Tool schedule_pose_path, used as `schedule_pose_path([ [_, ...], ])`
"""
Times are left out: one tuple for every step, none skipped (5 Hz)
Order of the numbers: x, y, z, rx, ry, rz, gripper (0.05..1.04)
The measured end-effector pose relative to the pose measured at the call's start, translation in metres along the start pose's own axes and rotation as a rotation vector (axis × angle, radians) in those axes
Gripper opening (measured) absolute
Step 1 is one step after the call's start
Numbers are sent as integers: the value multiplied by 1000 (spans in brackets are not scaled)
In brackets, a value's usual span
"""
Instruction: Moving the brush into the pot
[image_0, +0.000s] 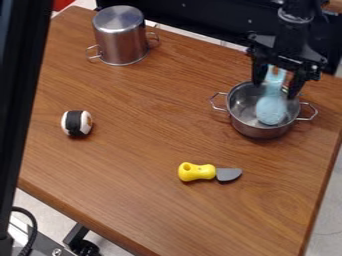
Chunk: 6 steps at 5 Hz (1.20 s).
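1. A brown wood-grain tabletop runs slantwise across the view, giving the objects a flat base.
2. Near its upper right, an open metal pot stands upright, mouth up, so it can receive the brush. Its two loop handles stick out at the sides.
3. The pale blue brush is in the pot, rounded end down, its handle rising toward the back rim. The pot's wall probably helps keep it propped.
4. The black gripper hangs over the pot, its fingers apart on either side of the brush's handle. That spread seems to leave the brush free, so the placing looks all but done; lifting straight up would best avoid knocking it.
5. Well apart from the pot are an upside-down metal pot at upper left, resting on its rim, a black-and-white toy roll at left, and a yellow-handled toy knife lying flat, lower center.
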<state>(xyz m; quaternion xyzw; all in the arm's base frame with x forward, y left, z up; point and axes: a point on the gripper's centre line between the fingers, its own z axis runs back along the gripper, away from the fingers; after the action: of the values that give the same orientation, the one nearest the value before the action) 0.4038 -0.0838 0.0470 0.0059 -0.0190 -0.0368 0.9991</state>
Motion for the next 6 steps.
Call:
schedule_pose_path([
  [-2, 4, -3, 2, 11, 6, 999],
  [-2, 14, 1, 2, 8, 31, 999],
  [-2, 30, 19, 5, -18, 54, 999],
  [-9, 45, 32, -11, -39, 70, 999],
  [-31, 63, 54, -41, -65, 59, 999],
  [-54, 85, 57, -11, -58, 26, 999],
])
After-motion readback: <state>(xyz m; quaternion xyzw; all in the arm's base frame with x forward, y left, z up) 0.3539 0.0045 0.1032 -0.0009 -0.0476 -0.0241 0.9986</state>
